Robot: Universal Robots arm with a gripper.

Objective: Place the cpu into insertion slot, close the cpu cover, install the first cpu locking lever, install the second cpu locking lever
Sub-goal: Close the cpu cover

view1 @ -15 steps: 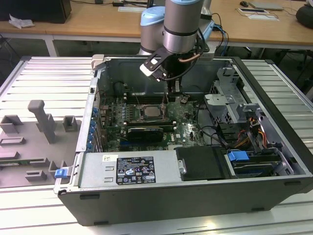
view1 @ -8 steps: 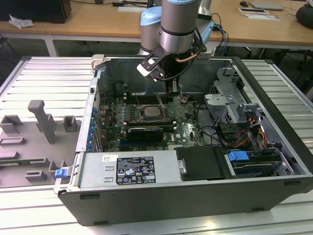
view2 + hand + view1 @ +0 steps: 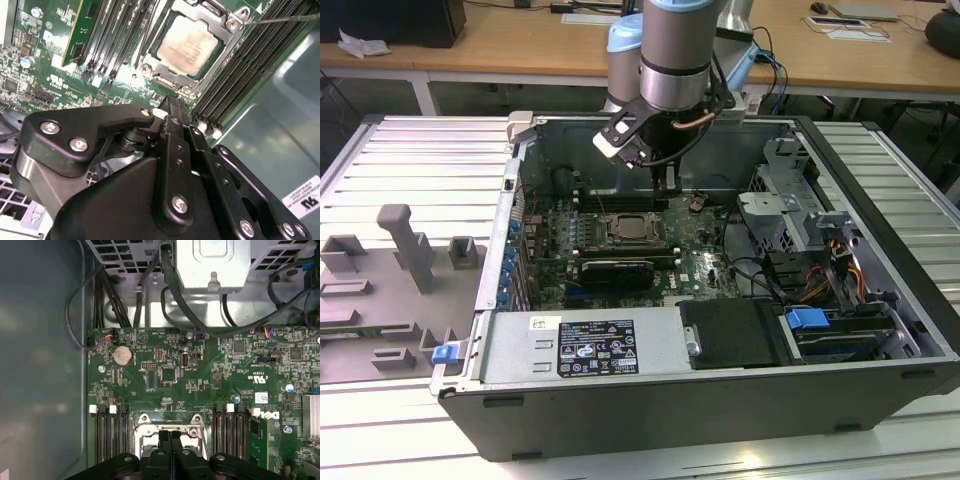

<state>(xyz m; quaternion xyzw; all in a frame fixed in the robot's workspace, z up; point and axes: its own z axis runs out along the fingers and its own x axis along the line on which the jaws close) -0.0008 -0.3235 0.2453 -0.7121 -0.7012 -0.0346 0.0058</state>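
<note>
The ribbed metal desk (image 3: 420, 150) carries an open dark-grey computer case (image 3: 720, 410). A set of grey moulded fixtures (image 3: 405, 250) lies beside the case on the exterior view's left. The arm (image 3: 675, 50) reaches down into the case over the green motherboard (image 3: 705, 262), hemmed in by the case wall behind it. On the exterior view's right is a silver sheet-metal drive cage (image 3: 790, 190) trailing black cables.

The black tool (image 3: 667, 185) hangs just above the board, near the insertion slot (image 3: 638, 232) and not touching it. In both wrist views its fingers are pressed together, with only a thin seam between them and nothing visibly held.

The first wrist view looks along the board (image 3: 165, 375). There the tool (image 3: 170, 434) hides most of the slot (image 3: 170, 421), with long black memory slots (image 3: 107, 435) on either side and a round coin battery (image 3: 122, 356) further off.

The second wrist view looks past the tool (image 3: 173, 101) to the cpu (image 3: 189, 44), a pale, matte square lying flat in the slot. The cpu cover (image 3: 154, 69), a silvery frame, sits around its edges. A thin metal rod (image 3: 285, 19) runs from the frame's corner out over the memory slots (image 3: 240, 70).
</note>
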